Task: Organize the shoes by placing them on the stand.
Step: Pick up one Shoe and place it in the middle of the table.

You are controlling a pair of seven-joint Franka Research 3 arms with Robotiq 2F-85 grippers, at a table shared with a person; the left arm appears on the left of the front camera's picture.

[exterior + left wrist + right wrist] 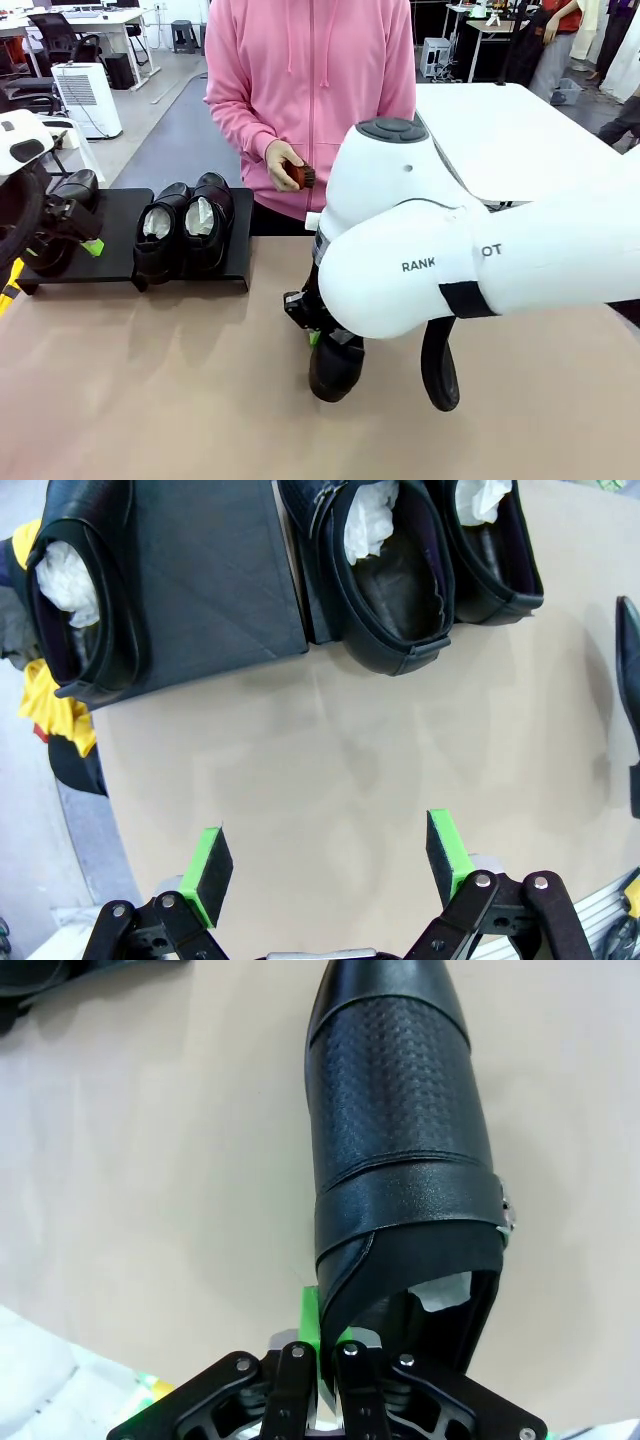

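Low in the centre of the front view, right gripper (pixel 318 335) pinching the heel edge of a black shoe (pixel 335 368), jaws pressed together on the leather, toe pointing to the top of the right wrist frame. At left, left gripper (pixel 330 865) spread wide over bare tan table (pixel 150 400), below the stand (pixel 120 225) carrying three shoes. Behind, person's hand (pixel 282 160) holding a brown brush (pixel 302 176).

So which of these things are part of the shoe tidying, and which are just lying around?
Part of it:
- glossy black leather shoes
- another in the right gripper
- flat matte-black stand

Lying about:
- small brown brush in the person's hand
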